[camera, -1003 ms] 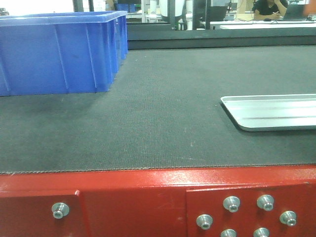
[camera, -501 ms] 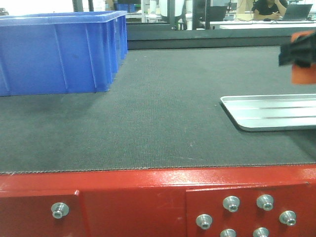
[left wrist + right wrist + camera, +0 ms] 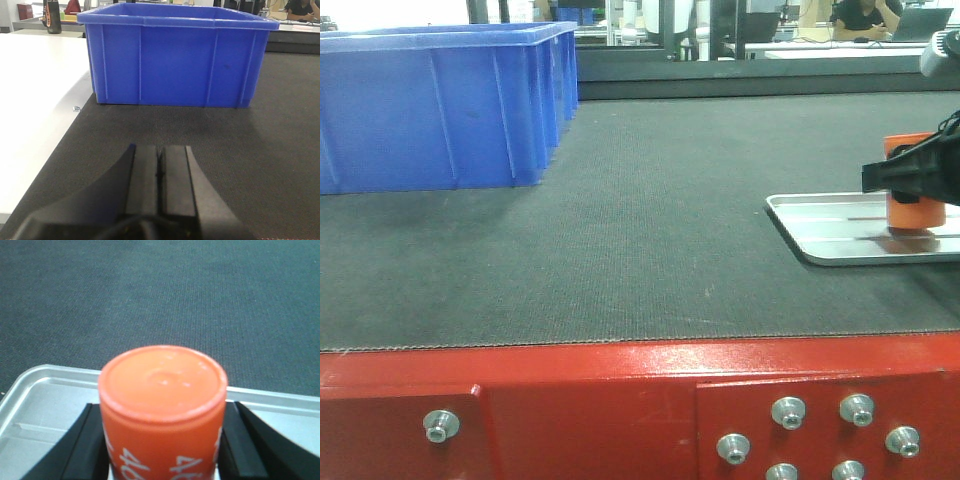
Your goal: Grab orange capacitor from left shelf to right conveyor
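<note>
My right gripper (image 3: 910,178) is shut on the orange capacitor (image 3: 917,213), an upright orange cylinder with white "4680" print. It holds it at the right edge of the front view, on the flat silver tray (image 3: 840,235). The capacitor touches the tray. In the right wrist view the capacitor (image 3: 162,390) fills the space between the black fingers (image 3: 85,445). The conveyor's dark grey belt (image 3: 650,230) lies on its red frame (image 3: 620,400). My left gripper (image 3: 160,155) is shut and empty, held level at the belt's near edge. The left shelf is out of view.
A large blue plastic bin (image 3: 440,110) stands on the belt at the back left, straight ahead of the left gripper in its wrist view (image 3: 180,55). A white tabletop (image 3: 35,100) borders the belt on the left. The tray (image 3: 45,400) lies under the right gripper.
The right gripper with the capacitor entered from the upper right edge, then moved down and left to sit over the silver tray. Nothing else moved.
</note>
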`<act>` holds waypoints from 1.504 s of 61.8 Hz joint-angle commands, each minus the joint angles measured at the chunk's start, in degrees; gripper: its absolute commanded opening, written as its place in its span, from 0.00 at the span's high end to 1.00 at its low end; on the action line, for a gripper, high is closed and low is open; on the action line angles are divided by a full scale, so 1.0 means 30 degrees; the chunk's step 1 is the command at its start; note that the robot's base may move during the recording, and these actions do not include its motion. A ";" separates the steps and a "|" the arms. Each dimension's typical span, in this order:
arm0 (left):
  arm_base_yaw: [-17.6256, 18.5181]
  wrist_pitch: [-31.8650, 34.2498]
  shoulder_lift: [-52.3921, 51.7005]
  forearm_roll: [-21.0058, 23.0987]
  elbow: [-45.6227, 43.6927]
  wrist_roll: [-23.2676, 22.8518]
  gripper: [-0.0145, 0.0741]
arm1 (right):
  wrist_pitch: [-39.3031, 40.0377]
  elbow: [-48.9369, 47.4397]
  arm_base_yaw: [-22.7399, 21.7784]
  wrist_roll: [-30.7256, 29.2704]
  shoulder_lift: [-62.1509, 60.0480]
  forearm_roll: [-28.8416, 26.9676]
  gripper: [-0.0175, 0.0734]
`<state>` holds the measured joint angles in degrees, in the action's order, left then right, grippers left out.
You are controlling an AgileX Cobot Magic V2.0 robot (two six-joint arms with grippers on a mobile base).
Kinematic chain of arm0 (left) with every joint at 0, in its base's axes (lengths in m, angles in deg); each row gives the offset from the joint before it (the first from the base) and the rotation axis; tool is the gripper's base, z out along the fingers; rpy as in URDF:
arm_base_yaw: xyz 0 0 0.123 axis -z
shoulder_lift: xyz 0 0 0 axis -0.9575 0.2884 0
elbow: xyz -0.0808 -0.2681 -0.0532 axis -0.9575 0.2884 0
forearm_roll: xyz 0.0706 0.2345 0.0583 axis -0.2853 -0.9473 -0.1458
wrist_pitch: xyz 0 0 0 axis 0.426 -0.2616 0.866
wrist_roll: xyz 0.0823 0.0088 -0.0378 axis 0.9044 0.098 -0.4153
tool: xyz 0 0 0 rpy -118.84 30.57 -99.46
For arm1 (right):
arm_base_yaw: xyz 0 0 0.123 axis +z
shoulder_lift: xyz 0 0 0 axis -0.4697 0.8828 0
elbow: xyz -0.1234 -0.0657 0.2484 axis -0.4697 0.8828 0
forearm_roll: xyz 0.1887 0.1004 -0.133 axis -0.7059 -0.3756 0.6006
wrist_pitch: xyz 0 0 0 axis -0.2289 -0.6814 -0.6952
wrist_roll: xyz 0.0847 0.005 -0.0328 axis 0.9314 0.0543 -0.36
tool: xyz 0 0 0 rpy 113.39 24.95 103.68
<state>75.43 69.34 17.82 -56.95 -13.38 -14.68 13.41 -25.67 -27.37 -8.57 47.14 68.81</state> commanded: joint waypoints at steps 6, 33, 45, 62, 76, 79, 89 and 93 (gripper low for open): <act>0.0124 0.1718 -0.0207 0.0034 -0.0095 -0.0031 0.98 | 0.0916 -0.0454 -0.0121 -0.0168 -0.0791 0.0167 0.18; 0.0124 0.1718 -0.0207 0.0034 -0.0095 -0.0031 0.98 | -0.4104 -0.0454 -0.0028 -0.0151 -0.6847 0.0167 0.13; 0.0124 0.1718 -0.0207 0.0034 -0.0095 -0.0031 0.98 | -0.7352 -0.0454 0.0310 0.0165 -1.1093 0.0167 0.26; 0.0124 0.1718 -0.0207 0.0034 -0.0095 -0.0031 0.98 | -1.2439 -0.0454 0.0315 0.0784 -1.6839 0.0167 0.74; 0.0124 0.1718 -0.0207 0.0034 -0.0095 -0.0031 0.98 | -1.3780 -0.0454 0.0315 0.0784 -1.9663 0.0167 0.73; 0.0124 0.1718 -0.0207 0.0034 -0.0095 -0.0031 0.98 | -1.3780 -0.0454 0.0315 0.0784 -1.9925 0.0167 0.73; 0.0124 0.1718 -0.0207 0.0034 -0.0095 -0.0031 0.98 | -1.3807 -0.0454 0.0315 0.0784 -2.0081 0.0167 0.73; 0.0124 0.1718 -0.0207 0.0034 -0.0095 -0.0031 0.98 | -1.3829 -0.0454 0.0315 0.0718 -2.0081 0.0167 0.73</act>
<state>75.43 69.34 17.82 -56.95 -13.38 -14.68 -32.19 -25.43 -26.53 -6.19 -12.79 68.94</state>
